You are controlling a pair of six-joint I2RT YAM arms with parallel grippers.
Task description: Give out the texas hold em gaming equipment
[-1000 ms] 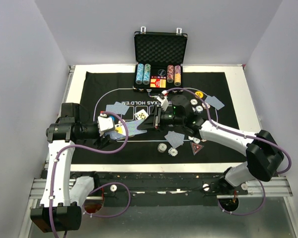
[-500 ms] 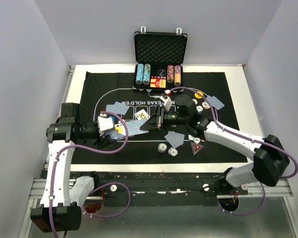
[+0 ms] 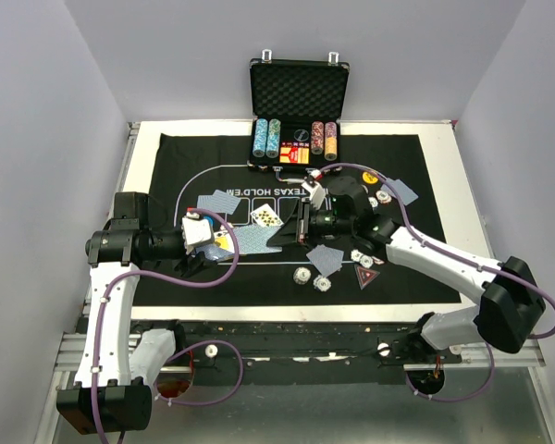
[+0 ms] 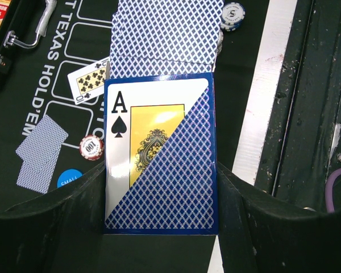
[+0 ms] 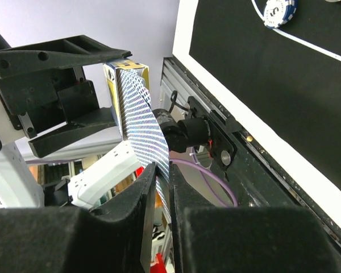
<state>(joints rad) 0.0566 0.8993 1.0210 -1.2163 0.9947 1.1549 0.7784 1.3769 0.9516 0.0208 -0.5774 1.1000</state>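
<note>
Ace-of-spades card box (image 4: pixel 159 153) is clamped in left claw (image 4: pixel 160 183); right claw (image 5: pixel 162 170) pinches one blue-backed card (image 5: pixel 141 116) over black printed mat (image 3: pixel 416 157), between pale walls (image 3: pixel 166 55).

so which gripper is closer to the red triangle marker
Right. The right gripper is mid-mat, left of the red triangle marker; the left gripper is much farther left.
</note>
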